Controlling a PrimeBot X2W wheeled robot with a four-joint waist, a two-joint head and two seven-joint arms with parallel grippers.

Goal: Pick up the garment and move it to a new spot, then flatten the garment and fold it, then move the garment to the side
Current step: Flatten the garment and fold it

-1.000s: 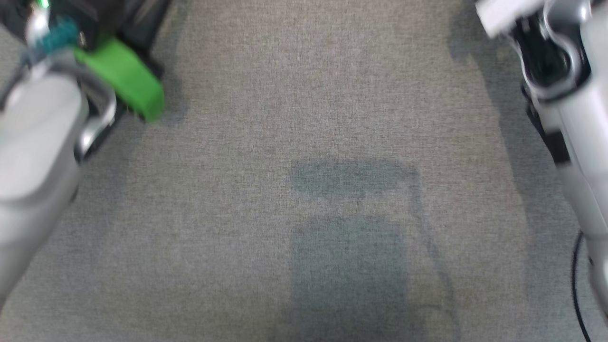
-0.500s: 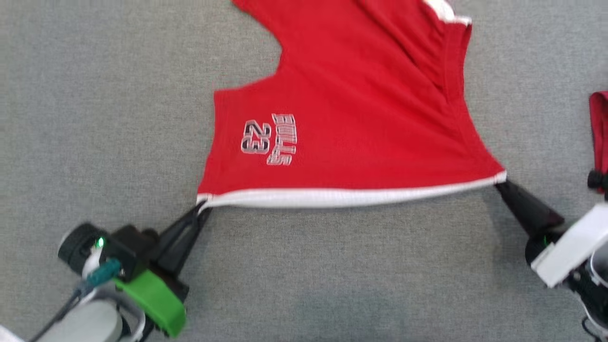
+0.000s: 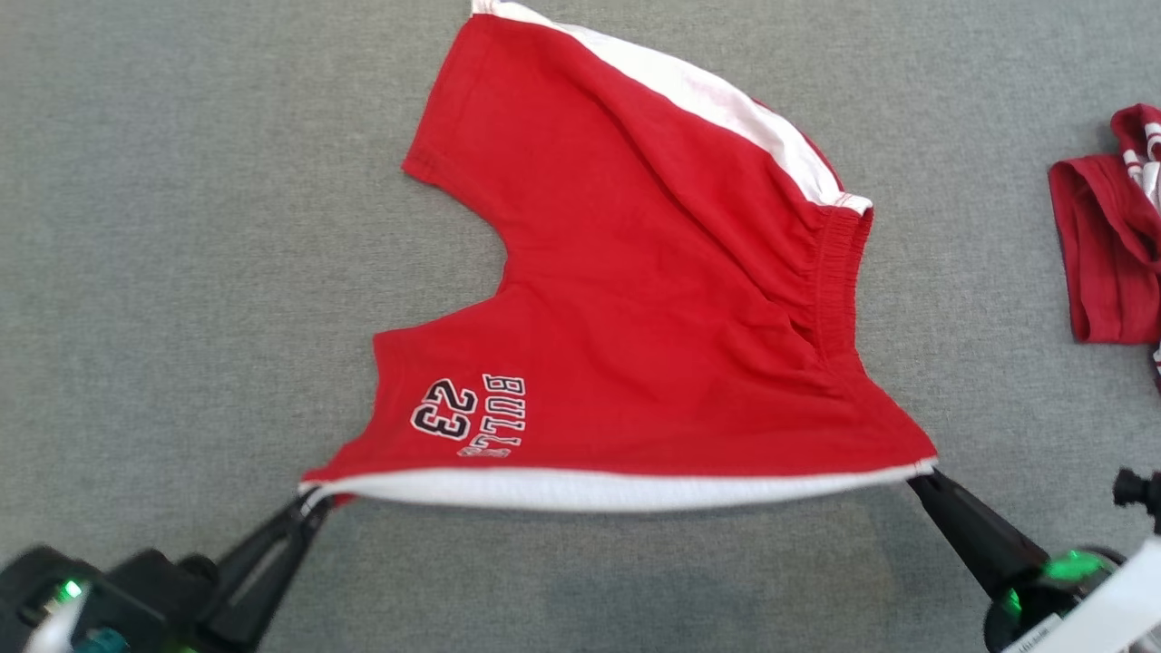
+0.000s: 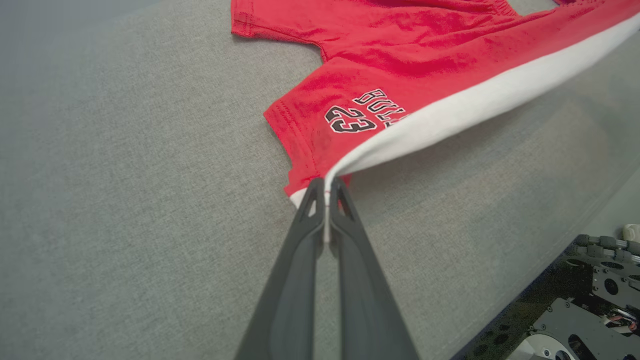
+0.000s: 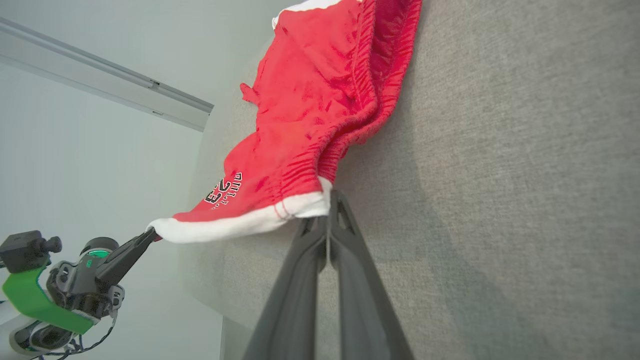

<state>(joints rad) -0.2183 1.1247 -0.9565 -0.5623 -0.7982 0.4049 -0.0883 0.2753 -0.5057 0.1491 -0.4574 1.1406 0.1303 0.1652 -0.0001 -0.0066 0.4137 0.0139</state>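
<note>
The red fabric shorts (image 3: pixel 653 308), with a white side band and the print "BULLS 23", lie spread on the middle of the grey fabric-covered surface (image 3: pixel 181 227). The near white band is stretched tight and raised a little above the surface. The left gripper (image 3: pixel 313 501) is clenched on its leg-hem corner and the right gripper (image 3: pixel 918 478) on its waistband corner, the same as half a second ago. The head camera has shifted since then, so the far leg now shows. A second crumpled red garment (image 3: pixel 1102 254) lies near the right edge.
</note>
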